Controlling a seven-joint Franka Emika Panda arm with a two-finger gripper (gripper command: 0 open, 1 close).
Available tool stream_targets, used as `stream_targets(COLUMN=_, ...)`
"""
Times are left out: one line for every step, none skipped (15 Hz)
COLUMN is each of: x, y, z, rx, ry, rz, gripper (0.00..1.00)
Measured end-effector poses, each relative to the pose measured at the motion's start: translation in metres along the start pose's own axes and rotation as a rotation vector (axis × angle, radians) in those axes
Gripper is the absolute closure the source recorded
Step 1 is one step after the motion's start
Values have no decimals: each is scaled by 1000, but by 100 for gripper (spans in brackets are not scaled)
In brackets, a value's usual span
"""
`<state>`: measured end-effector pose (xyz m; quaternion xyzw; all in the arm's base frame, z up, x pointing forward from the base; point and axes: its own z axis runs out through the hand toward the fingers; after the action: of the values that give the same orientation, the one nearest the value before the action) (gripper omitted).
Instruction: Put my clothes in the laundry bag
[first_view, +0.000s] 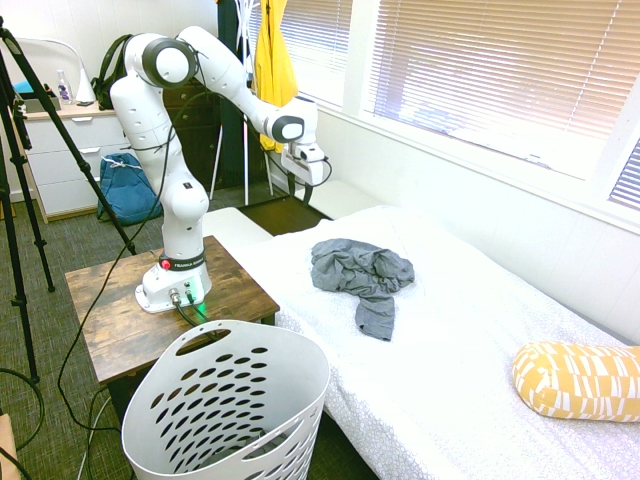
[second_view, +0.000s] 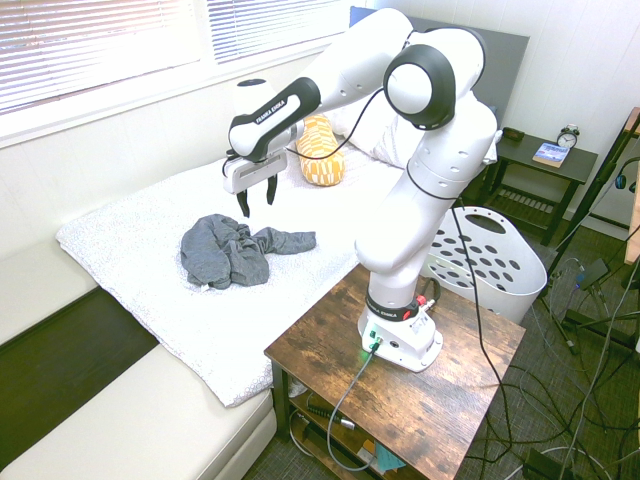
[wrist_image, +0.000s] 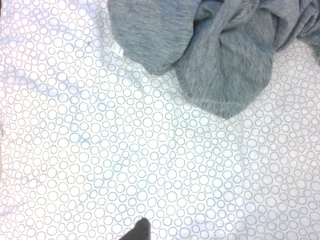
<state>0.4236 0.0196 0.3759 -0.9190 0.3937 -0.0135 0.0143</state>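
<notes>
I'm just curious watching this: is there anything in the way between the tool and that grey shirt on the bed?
Nothing visible. The tool hangs open above the bed, with only bare bedspread and air between it and the crumpled grey shirt.

A bed (first_view: 470, 350) covered in white circle-printed bedding is seen under the window blinds (first_view: 480, 70). A yellow patterned pillow (first_view: 578, 380) is laid on the bed. A yellow jacket (first_view: 273, 70) and a blue backpack (first_view: 130, 188) are seen beyond the bed's foot.
</notes>
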Motion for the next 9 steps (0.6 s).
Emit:
stream_targets(x=0, y=0, z=0, rx=0, ry=1, rz=0, gripper=0)
stream_targets(x=0, y=-1, z=0, rx=-2, ry=4, rz=0, gripper=0)
stream_targets(x=2, y=-4, z=-3, rx=-2, ry=13, rz=-6, gripper=0)
stream_targets(x=6, y=-10, z=-8, rx=2, ry=34, rz=-14, gripper=0)
stream_targets(x=14, y=-19, z=-11, rx=8, ry=57, rz=-19, gripper=0)
stream_targets(x=26, y=-29, z=-10, rx=10, ry=76, rz=-20, gripper=0)
stream_targets(x=40, y=-37, z=-4, rx=4, ry=92, rz=-23, gripper=0)
stream_targets(x=52, y=-48, z=7, rx=-5, ry=108, rz=-35, gripper=0)
stream_targets(x=63, y=-60, z=24, rx=-17, ry=119, rz=-47, gripper=0)
